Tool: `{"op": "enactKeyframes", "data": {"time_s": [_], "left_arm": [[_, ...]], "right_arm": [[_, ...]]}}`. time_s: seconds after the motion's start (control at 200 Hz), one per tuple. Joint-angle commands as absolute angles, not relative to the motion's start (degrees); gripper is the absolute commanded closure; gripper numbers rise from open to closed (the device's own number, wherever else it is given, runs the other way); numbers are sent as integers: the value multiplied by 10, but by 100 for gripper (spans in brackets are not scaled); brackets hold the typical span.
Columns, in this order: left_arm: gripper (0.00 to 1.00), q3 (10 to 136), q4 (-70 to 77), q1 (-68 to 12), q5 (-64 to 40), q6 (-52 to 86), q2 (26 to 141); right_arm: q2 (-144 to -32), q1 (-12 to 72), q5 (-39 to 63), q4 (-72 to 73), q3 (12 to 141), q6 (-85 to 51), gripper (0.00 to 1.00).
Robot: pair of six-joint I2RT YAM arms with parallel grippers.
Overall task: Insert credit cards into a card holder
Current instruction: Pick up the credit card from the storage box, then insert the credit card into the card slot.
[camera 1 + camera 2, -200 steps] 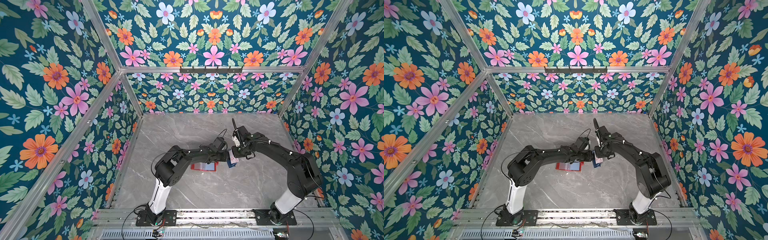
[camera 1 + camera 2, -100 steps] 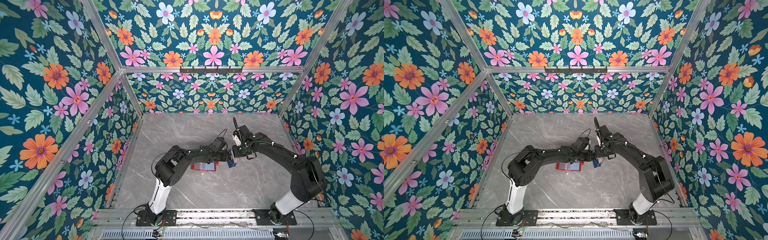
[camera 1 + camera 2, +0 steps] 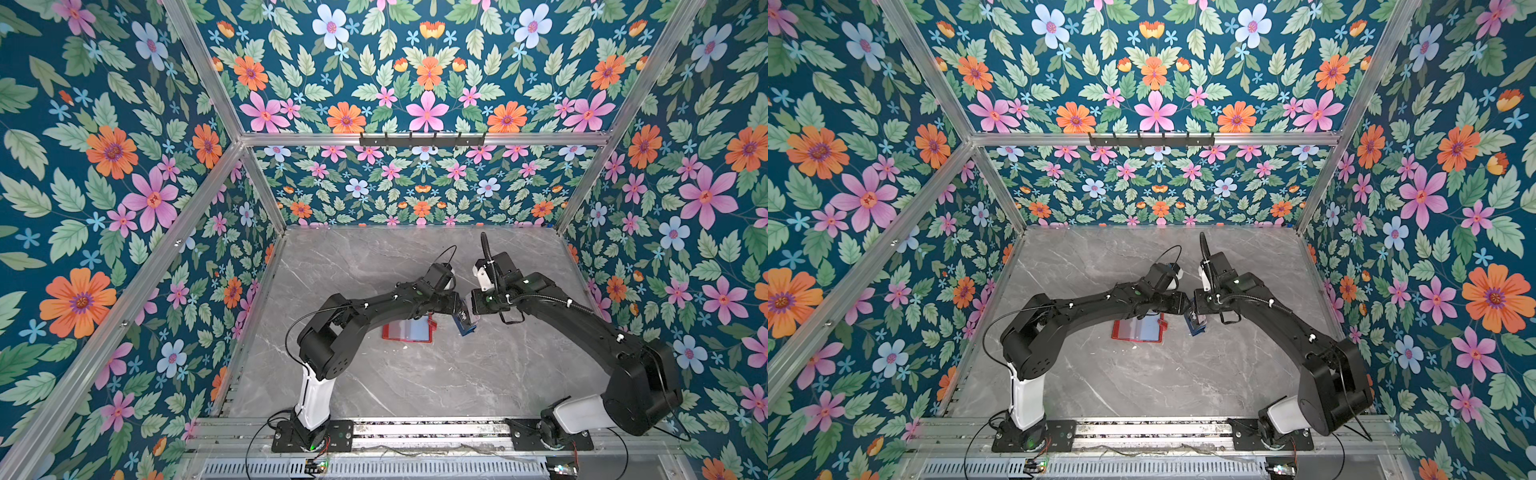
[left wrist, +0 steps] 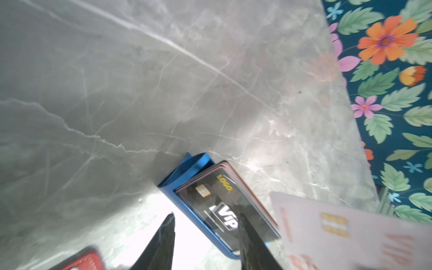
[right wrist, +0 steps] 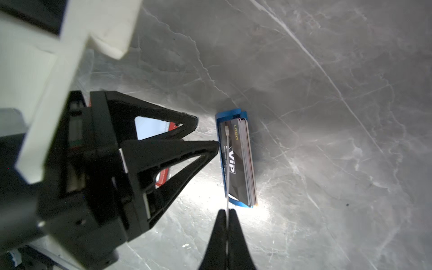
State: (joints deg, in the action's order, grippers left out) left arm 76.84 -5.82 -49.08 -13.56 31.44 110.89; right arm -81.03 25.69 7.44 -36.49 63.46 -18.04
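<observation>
1. The grey marble table point(image 3: 415, 382) carries everything.
2. The left gripper point(image 5: 207, 133) hangs near the tray, its jaws parted and empty.
3. The right gripper point(image 5: 226, 216) is pinched tight on a whitish-pink card point(image 4: 346, 233).
4. The red card holder point(image 3: 407, 331) lies open mid-table.
5. The blue tray point(image 5: 230, 114) just beside it holds more cards, with a dark card point(image 5: 236, 168) facing out.

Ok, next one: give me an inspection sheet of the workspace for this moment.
Surface: grey marble tabletop, veined, glare patches.
Job's things: red card holder lies open, flat; blue tray holds stacked cards, black VIP card in front.
Clutter: nothing seen.
Grippers: right gripper shut on a whitish-pink card, edge-on; left gripper open, empty, next to the tray.
Cables: corrugated hose on right arm; thin black cable loops above left wrist.
Surroundings: floral walls, aluminium frame, hook rail on the back wall.
</observation>
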Motion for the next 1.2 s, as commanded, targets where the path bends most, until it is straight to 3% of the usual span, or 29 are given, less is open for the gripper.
{"op": "enactKeyframes", "data": {"time_s": [0.0,0.275,0.625,0.82,1.195], "left_arm": [[54,749,-82,-489,-106,294,1076],[55,615,-88,-452,-52,284,945],[55,447,-74,-322,-65,283,825],[58,390,-36,-265,-108,283,828],[64,350,43,-250,-175,298,870]], "right_arm": [[-793,257,120,-325,621,-212,100],[-805,270,236,-206,575,-286,100],[-900,317,287,-108,593,-361,100],[-961,331,299,-85,607,-383,100],[-1015,336,328,-53,615,-395,100]]}}
